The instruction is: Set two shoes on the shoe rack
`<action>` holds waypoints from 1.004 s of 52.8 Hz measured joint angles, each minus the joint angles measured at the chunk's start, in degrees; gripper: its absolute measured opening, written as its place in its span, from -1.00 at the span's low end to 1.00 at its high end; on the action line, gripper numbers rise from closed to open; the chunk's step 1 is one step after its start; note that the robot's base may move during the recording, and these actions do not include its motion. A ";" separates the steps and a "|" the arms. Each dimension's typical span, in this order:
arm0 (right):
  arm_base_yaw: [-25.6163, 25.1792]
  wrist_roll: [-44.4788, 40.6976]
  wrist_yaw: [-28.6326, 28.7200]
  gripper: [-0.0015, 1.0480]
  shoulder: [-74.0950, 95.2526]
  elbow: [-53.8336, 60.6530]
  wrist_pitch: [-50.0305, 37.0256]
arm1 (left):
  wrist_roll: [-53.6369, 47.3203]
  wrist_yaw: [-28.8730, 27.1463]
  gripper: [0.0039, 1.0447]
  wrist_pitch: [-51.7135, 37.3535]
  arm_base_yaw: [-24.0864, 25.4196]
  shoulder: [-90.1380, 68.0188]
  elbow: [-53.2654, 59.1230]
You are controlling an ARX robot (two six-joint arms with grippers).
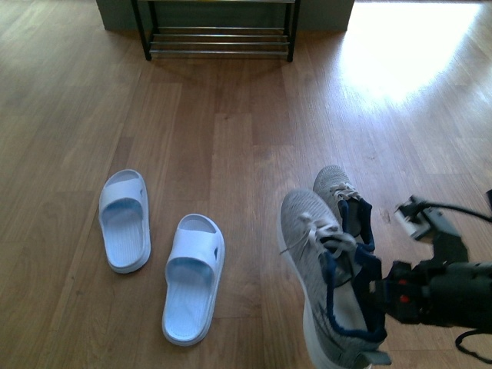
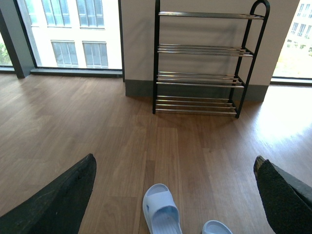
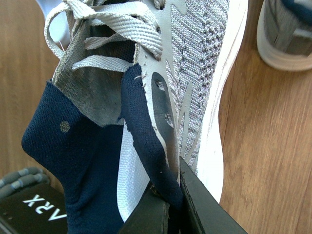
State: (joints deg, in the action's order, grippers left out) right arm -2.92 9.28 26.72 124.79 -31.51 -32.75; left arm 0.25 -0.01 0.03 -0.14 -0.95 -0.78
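Above the floor at the near right, the right gripper's [image 1: 384,296] fingers [image 3: 204,204] are clamped on the navy collar of a grey sneaker [image 1: 327,284], its toe pointing toward the far edge. The second sneaker [image 1: 334,188] lies just behind it. Toward the near left, two pale slide sandals [image 1: 124,219] sit side by side, apart. The left gripper [image 2: 174,161] is held level, back from them, fingers [image 2: 53,200] spread wide. Open wood runs unbroken to the shoe rack [image 1: 219,42] at the far edge.
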 joint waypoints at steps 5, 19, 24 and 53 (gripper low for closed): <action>-2.51 -0.13 1.27 -0.98 -10.86 2.58 4.09 | 0.00 0.00 0.83 0.00 0.00 0.00 0.00; -13.09 1.25 4.79 -0.98 -38.60 3.91 15.34 | 0.00 0.00 0.83 0.00 0.00 0.00 0.00; -16.17 1.49 6.88 -0.98 -45.27 3.76 18.47 | 0.00 0.00 0.83 0.00 0.00 0.00 0.00; -20.31 -1.20 7.87 -0.98 -58.01 5.44 22.82 | 0.00 0.00 0.83 0.00 0.00 0.00 0.00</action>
State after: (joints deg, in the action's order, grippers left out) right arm -23.22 8.08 34.59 66.78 -26.06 -9.93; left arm 0.25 -0.01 0.03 -0.14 -0.95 -0.78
